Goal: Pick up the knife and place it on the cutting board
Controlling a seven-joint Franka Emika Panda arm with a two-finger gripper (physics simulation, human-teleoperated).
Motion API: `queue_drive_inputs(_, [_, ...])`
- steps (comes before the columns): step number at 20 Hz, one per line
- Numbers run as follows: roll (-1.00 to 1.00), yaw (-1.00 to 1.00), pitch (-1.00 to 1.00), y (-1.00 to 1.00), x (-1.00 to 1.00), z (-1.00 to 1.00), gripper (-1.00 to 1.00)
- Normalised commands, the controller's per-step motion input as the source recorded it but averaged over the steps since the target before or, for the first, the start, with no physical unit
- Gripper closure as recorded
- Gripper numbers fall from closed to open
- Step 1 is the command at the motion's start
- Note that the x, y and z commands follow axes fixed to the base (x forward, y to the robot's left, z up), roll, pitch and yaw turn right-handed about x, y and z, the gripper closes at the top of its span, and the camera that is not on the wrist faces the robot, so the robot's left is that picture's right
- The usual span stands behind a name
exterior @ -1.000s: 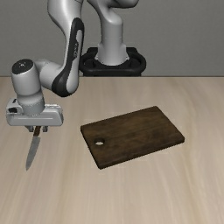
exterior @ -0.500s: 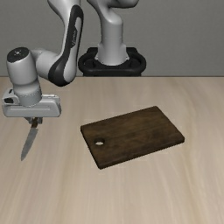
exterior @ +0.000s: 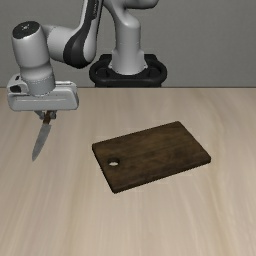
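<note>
While the gripper [exterior: 45, 114] hangs over the part of the table [exterior: 200, 225] at the exterior view's left, its two fingers are clamped from both sides on the dark handle of the knife [exterior: 40, 142]. The knife points almost straight down, its tip leaning slightly toward the exterior view's left. Its blade is a narrow, pale grey strip that tapers to a point, and the short handle is nearly black and mostly tucked under the gripper's wide, light grey body. The knife is well apart from the cutting board [exterior: 155, 155], which lies flat near the middle of the table, toward the exterior view's right of the blade.

The cutting board is a dark brown wooden slab, rectangular with rounded corners and turned at an angle. A small round hole [exterior: 115, 163] sits near its lower left corner.

The table is light, pale wood with a faint grain. The arm [exterior: 62, 45] is white with dark joints and bends down from a black base [exterior: 128, 73] at the table's far edge. A plain grey wall [exterior: 220, 40] rises behind the base.
</note>
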Motion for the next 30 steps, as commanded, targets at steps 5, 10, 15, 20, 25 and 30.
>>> queue_drive_inputs(5, [0.0, 0.0, 0.0, 1.0, 0.0, 0.0, 1.0])
queue_drive_inputs(10, [0.0, 0.0, 0.0, 1.0, 0.0, 0.0, 1.0])
queue_drive_inputs(15, [0.0, 0.0, 0.0, 1.0, 0.0, 0.0, 1.0])
queue_drive_inputs(20, [0.0, 0.0, 0.0, 1.0, 0.0, 0.0, 1.0])
queue_drive_inputs(25, [0.0, 0.0, 0.0, 0.4, 0.0, 0.0, -1.0])
queue_drive_inputs(30, [0.0, 0.0, 0.0, 0.0, 0.0, 0.0, -1.0])
